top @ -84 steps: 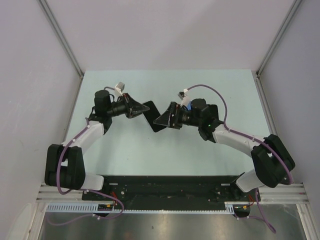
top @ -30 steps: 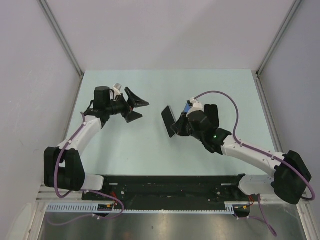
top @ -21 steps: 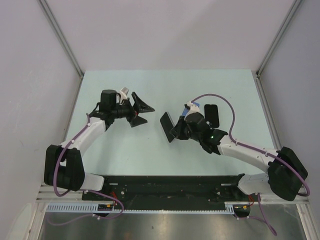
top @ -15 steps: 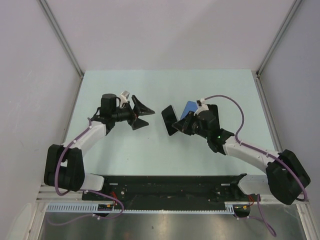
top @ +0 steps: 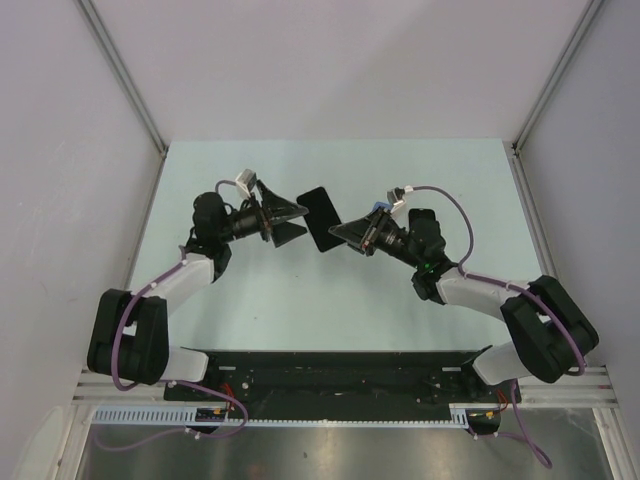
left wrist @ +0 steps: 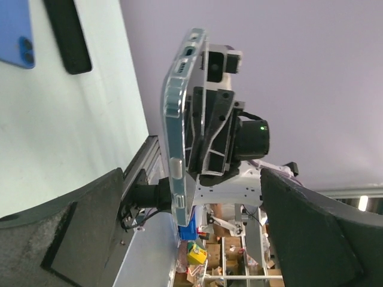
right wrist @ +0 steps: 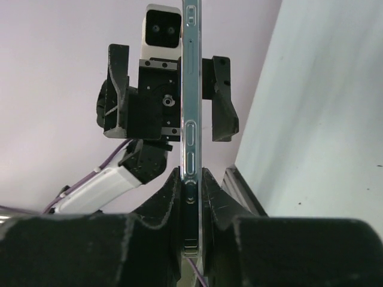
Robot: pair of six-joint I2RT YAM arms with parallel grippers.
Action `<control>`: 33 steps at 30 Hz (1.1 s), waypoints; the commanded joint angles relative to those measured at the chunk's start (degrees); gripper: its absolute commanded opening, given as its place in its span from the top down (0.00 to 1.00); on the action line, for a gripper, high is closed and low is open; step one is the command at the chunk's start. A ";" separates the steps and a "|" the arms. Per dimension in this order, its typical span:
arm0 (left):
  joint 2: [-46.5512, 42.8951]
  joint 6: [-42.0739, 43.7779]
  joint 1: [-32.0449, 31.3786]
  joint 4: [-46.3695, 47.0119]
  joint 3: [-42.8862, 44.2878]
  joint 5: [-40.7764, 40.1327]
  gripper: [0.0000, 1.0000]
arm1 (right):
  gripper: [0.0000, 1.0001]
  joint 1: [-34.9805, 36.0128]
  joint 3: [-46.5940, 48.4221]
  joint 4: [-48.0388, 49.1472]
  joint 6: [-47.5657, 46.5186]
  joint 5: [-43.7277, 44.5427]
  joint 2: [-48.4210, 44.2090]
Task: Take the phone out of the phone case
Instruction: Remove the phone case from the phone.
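The phone in its clear phone case [top: 320,218] is held in the air over the table's middle, and my right gripper [top: 347,232] is shut on its right end. In the right wrist view it stands edge-on [right wrist: 190,119] between my fingers [right wrist: 164,203]. My left gripper [top: 298,220] faces it from the left, open wide. In the left wrist view the cased phone's edge [left wrist: 178,137] shows between my spread fingers [left wrist: 78,227], at the fingertips and touching neither.
A blue phone [left wrist: 15,36] and a black slab [left wrist: 69,33] lie flat on the pale green table [top: 250,290] behind the right gripper; in the top view the blue one [top: 377,209] shows only as a sliver. Grey walls close the table's sides and back.
The right arm has closed its gripper on the cased phone and raised it towards the left gripper. The left gripper has moved right to meet it and has opened.
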 commanded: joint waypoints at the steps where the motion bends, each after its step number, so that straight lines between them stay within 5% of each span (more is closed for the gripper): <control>1: 0.42 -9.54 -0.49 17.75 -1.80 1.86 0.01 | 1.00 0.94 0.57 11.09 3.98 -1.15 0.18; 11: 2.27 -10.79 -3.30 20.51 -1.18 0.37 0.26 | 1.00 3.40 2.77 10.91 4.51 -0.45 2.81; 17: 1.74 -8.69 -3.39 16.13 -0.13 -0.69 0.60 | 1.00 4.10 2.86 10.12 4.16 -0.18 3.17; 21: 2.01 -8.33 -3.48 15.05 0.84 -0.51 1.00 | 1.00 3.23 2.86 9.77 4.77 -1.32 2.99; 24: 2.18 -9.03 -3.39 15.41 1.19 -0.51 1.00 | 0.98 1.65 2.86 9.15 5.56 -2.64 2.12; 28: 2.01 -12.10 -3.39 18.74 0.14 -0.52 1.00 | 0.66 0.76 2.42 9.07 5.48 -3.70 0.01; 33: 2.71 -14.92 -3.39 22.79 0.75 -1.04 1.00 | 0.62 0.50 -0.04 5.90 5.21 -0.53 -4.47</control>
